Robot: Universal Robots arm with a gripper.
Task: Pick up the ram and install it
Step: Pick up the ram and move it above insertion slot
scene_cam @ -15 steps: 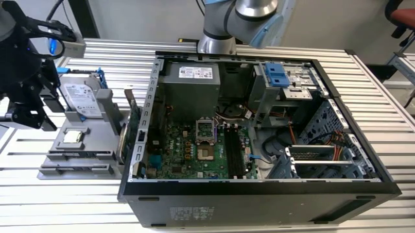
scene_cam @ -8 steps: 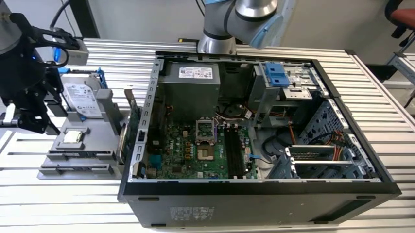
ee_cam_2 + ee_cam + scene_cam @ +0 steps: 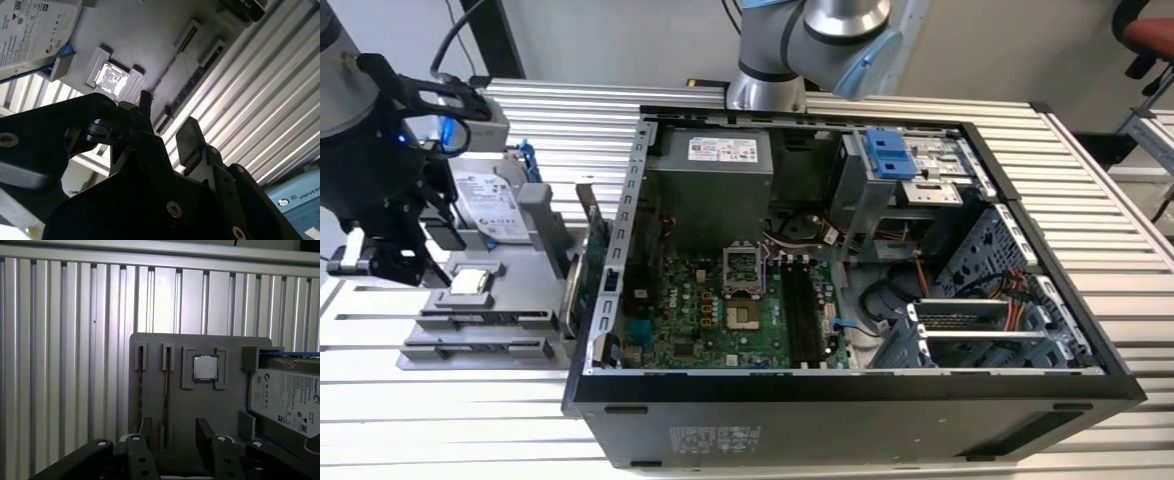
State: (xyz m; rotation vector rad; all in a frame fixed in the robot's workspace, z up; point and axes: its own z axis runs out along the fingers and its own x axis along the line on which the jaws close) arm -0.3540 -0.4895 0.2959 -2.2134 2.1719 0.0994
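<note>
Two ram sticks stand on edge in narrow slots of a grey holder (image 3: 200, 410). One ram stick (image 3: 141, 360) sits in the outer slot and the other (image 3: 166, 385) in the slot beside it. They show as thin dark lines in the second wrist view (image 3: 172, 62) (image 3: 192, 82). My gripper (image 3: 175, 431) hovers above the holder, open and holding nothing, its black fingers (image 3: 205, 432) straddling the line of the inner stick. In the exterior view the gripper (image 3: 380, 262) hangs over the holder's (image 3: 494, 335) left part.
A processor chip (image 3: 205, 367) and a silver hard drive (image 3: 290, 400) also lie on the holder. An open computer case (image 3: 854, 390) stands at the exterior view's middle, with black memory slots (image 3: 801, 310) on its motherboard. A green card (image 3: 580, 275) stands between holder and case.
</note>
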